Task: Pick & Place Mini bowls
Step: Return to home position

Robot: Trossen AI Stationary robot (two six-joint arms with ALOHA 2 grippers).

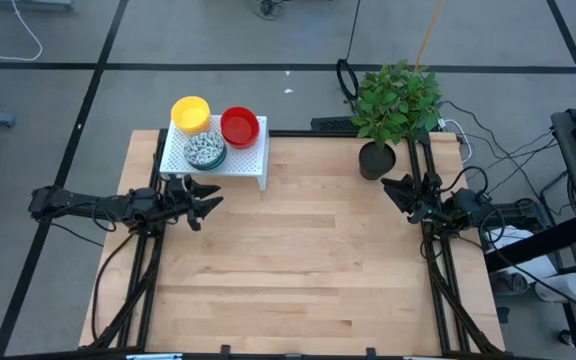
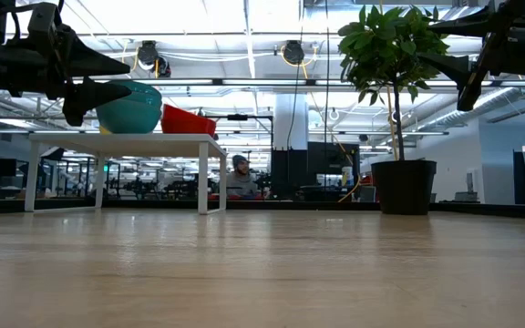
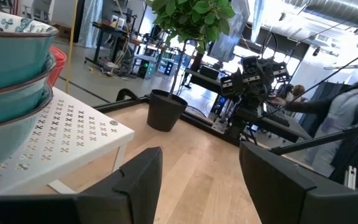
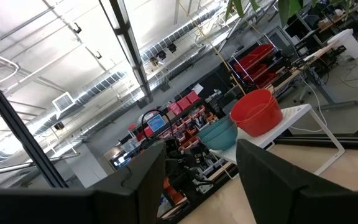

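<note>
The mini bowls sit in three stacks on a white perforated stand (image 1: 238,162) at the table's far left: a yellow stack (image 1: 190,113), a red stack (image 1: 239,125) and a speckled stack (image 1: 205,150), teal outside (image 3: 11,59). In the low view the teal stack (image 2: 130,107) and red stack (image 2: 188,119) rest on the stand (image 2: 121,139). My left gripper (image 1: 208,197) (image 3: 201,155) hovers open just near of the stand, touching nothing. My right gripper (image 1: 388,187) (image 4: 201,152) hangs open at the table's right side, near the plant pot; its wrist view shows the red stack (image 4: 257,112).
A black pot (image 1: 375,160) with a leafy plant (image 1: 398,98) stands at the table's far right, close to my right gripper. The wooden table top (image 1: 298,270) lies bare in the middle and near part. People show in the room beyond (image 2: 240,170) (image 3: 353,118).
</note>
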